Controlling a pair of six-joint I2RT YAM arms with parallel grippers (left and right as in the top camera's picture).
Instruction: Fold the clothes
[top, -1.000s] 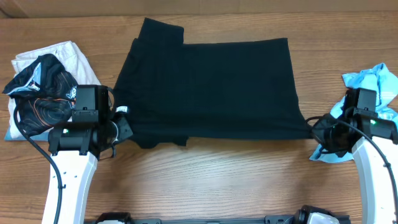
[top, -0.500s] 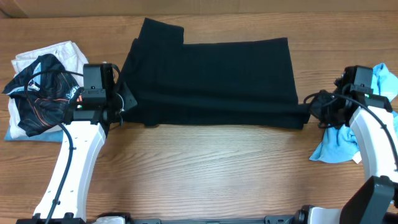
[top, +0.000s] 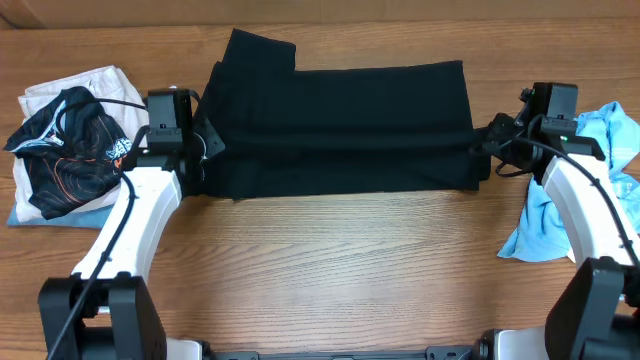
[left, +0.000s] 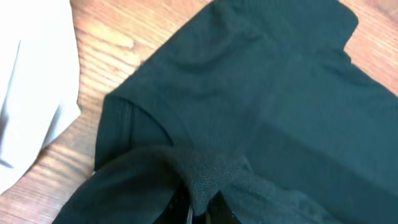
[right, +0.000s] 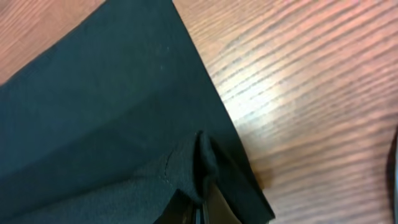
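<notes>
Overhead, left gripper (top: 205, 150) and right gripper (top: 487, 150) pinch the black garment (top: 340, 120) by its shoulder end and its hem, mid-fold; next, probably lay it just beyond them, then release.

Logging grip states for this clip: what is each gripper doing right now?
Left gripper: closed on the black garment, at its left edge.
Right gripper: closed on the black garment, at its right edge.

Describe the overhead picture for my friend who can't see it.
A big black garment lies across a wooden table, with the left arm and right arm holding its side edges, jaws shut. A black printed jersey lies left, a light blue tee right.
</notes>
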